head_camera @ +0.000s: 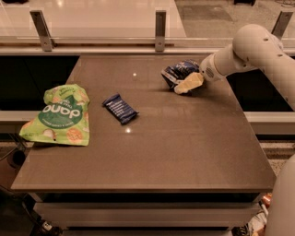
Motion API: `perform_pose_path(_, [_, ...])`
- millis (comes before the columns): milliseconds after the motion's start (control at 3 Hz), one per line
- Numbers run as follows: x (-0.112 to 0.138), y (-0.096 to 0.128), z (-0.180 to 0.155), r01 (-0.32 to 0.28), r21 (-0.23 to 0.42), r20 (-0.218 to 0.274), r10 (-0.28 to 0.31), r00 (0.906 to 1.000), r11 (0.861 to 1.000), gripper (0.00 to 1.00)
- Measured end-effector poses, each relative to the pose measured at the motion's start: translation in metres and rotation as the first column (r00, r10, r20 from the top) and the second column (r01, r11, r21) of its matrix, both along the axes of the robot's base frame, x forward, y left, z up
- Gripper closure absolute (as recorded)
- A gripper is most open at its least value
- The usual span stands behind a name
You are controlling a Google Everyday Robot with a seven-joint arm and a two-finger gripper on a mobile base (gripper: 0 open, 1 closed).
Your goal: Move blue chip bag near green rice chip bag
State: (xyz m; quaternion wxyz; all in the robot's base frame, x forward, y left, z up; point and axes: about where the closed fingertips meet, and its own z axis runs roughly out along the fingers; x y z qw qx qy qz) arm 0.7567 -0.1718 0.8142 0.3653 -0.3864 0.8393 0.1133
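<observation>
Cream gripper (pixel 188 83) pressing against crumpled, puffy navy-foil blue chip bag (pixel 179 71); jaws clenched or released, cannot tell. Flat bar wrapper (pixel 120 109) lying left of bag. Glossy green rice chip bag (pixel 60 115), white lettering upside-down, lying farther left, overhanging table (pixel 184 152) edge.

**Lighting: bright background, dim surroundings**

Light falls from overhead and from the bright pale floor (pixel 101 14) beyond the metal railing (pixel 160 27) at the top. The matte brown rectangular tabletop (pixel 193 143) is evenly, moderately lit and carries two small white glare spots. Deep shadow lies under the table and at both sides. The cream two-finger gripper (pixel 188 84), at the far right of the table against the crumpled navy-blue foil chip bag (pixel 177 70), casts a short, soft shadow.
</observation>
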Motion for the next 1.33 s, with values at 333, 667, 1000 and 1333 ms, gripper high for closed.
perform_pose_path(333, [0.0000, 0.0001, 0.0032, 0.000, 0.000, 0.000, 0.000, 1.0000, 1.000, 0.64])
perform_pose_path(667, [0.0000, 0.0001, 0.0052, 0.000, 0.000, 0.000, 0.000, 1.0000, 1.000, 0.87])
perform_pose_path(1000, [0.0000, 0.0002, 0.0078, 0.000, 0.000, 0.000, 0.000, 1.0000, 1.000, 1.00])
perform_pose_path(1333, [0.0000, 0.0003, 0.0078, 0.000, 0.000, 0.000, 0.000, 1.0000, 1.000, 1.00])
